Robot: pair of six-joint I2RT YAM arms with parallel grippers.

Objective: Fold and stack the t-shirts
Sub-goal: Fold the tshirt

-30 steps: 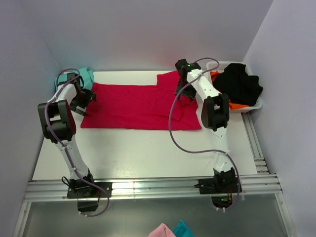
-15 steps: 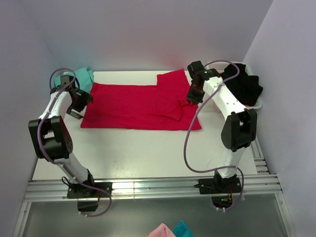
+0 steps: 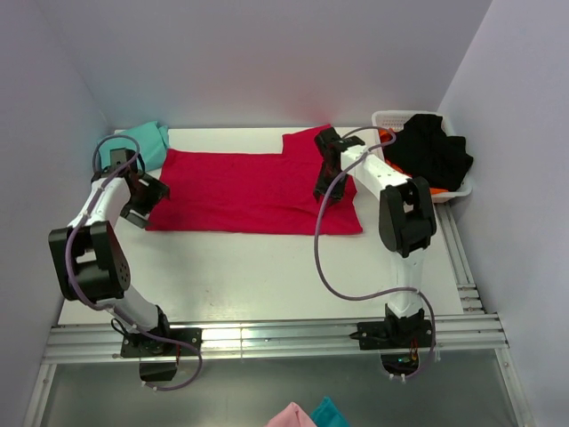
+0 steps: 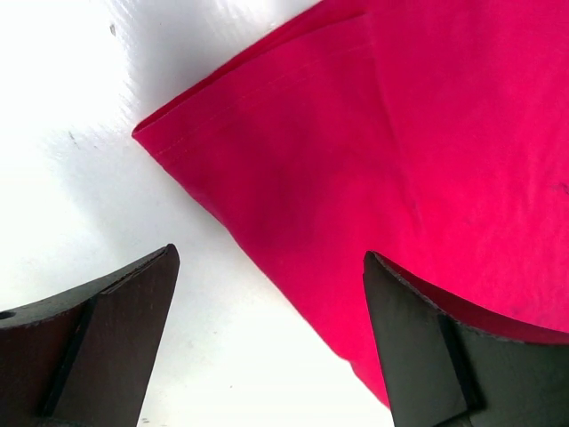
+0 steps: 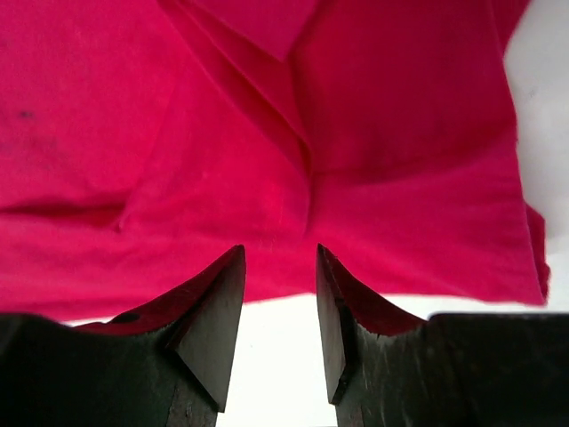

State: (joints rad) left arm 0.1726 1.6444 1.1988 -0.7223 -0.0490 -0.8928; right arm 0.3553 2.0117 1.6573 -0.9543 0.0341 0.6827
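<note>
A large crimson t-shirt [image 3: 249, 191] lies spread flat across the back of the white table. A teal t-shirt [image 3: 147, 136] is bunched at the far left corner. My left gripper [image 3: 140, 201] is open and empty just above the red shirt's left edge. In the left wrist view its jaws [image 4: 267, 276] stand wide apart, with the shirt's hemmed corner [image 4: 338, 151] between and beyond them. My right gripper [image 3: 325, 189] hovers over the shirt's right part. In the right wrist view it [image 5: 277, 262] is open a little and empty, above creased red cloth [image 5: 267, 133] near the shirt's edge.
A white basket [image 3: 384, 117] at the back right holds a black garment [image 3: 433, 153] and some orange cloth [image 3: 428, 191]. Metal rails [image 3: 267, 338] run along the near edge of the table. Walls close in on the left, the back and the right.
My right gripper swung out to the right, then back left over the shirt's right part. My left gripper drew a little nearer along the shirt's left edge.
</note>
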